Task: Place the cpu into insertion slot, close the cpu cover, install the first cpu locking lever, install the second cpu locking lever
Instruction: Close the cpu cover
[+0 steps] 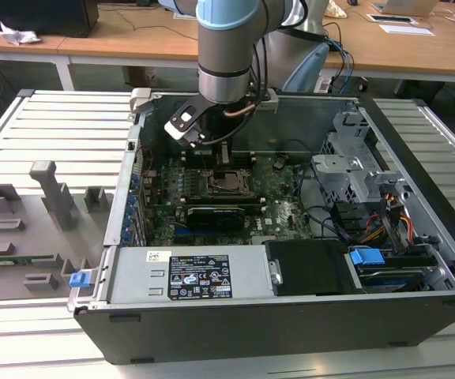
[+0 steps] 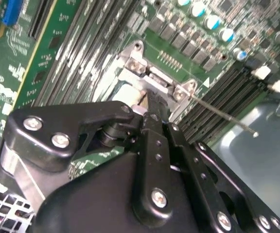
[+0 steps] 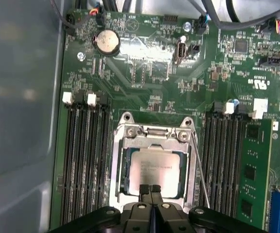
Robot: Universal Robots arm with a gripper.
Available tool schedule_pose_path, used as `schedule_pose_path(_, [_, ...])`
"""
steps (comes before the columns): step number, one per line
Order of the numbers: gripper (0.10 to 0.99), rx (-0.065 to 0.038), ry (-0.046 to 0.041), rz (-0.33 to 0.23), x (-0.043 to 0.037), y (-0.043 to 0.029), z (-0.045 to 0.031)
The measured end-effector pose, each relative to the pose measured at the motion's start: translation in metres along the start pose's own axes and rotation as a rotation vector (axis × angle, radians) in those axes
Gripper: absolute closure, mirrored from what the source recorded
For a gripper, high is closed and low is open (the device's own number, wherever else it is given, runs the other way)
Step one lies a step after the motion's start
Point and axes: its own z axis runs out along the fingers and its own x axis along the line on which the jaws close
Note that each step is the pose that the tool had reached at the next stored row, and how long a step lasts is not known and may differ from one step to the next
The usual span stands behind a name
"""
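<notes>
Silver-topped chip [image 3: 152, 170] sits in the slot [image 1: 229, 183], cover [image 3: 155, 144] down over it. One lever [image 3: 201, 170] looks unlatched, so locking's prob. still left. Arm [image 1: 226, 47] points down w/ gripper [image 3: 150, 190] at slot's 11 o'clock in exterior view, fingers pressed together, tips over chip's edge.

There it was: the cpu [image 3: 155, 167] sat in the insertion slot [image 3: 126, 170], pale metal top up, and the cpu cover [image 3: 154, 141] lay flat around it. The gripper [image 3: 150, 188] showed fingers pressed together, tips at the cpu's edge. A thin lever rod [image 3: 201, 170] slanted beside the socket, memory slots [image 3: 84, 160] flanking both sides
</notes>
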Motion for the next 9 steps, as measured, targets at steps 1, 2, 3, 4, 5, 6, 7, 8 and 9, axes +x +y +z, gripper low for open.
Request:
schedule_pose_path(1, [0.98, 0.0, 0.0001, 0.0, -0.0001, 0.0013, 0.0001])
schedule_pose_path(2, [0.98, 0.0, 0.0001, 0.0, -0.0002, 0.0025, 0.0001])
schedule_pose_path(3, [0.98, 0.0, 0.0, 0.0, -0.0003, 0.0038, 0.0001])
schedule_pose_path(4, [0.98, 0.0, 0.0002, 0.0, -0.0003, 0.0046, 0.0001])
schedule_pose_path(5, [0.98, 0.0, 0.0001, 0.0, -0.0004, 0.0057, 0.0002])
schedule_pose_path(6, [0.98, 0.0, 0.0, 0.0, -0.0004, 0.0064, 0.0001])
schedule_pose_path(7, [0.98, 0.0, 0.0001, 0.0, -0.0004, 0.0067, 0.0002])
schedule_pose_path(8, [0.98, 0.0, 0.0001, 0.0, -0.0005, 0.0071, 0.0002])
schedule_pose_path(9, [0.98, 0.0, 0.0001, 0.0, -0.0005, 0.007, 0.0002])
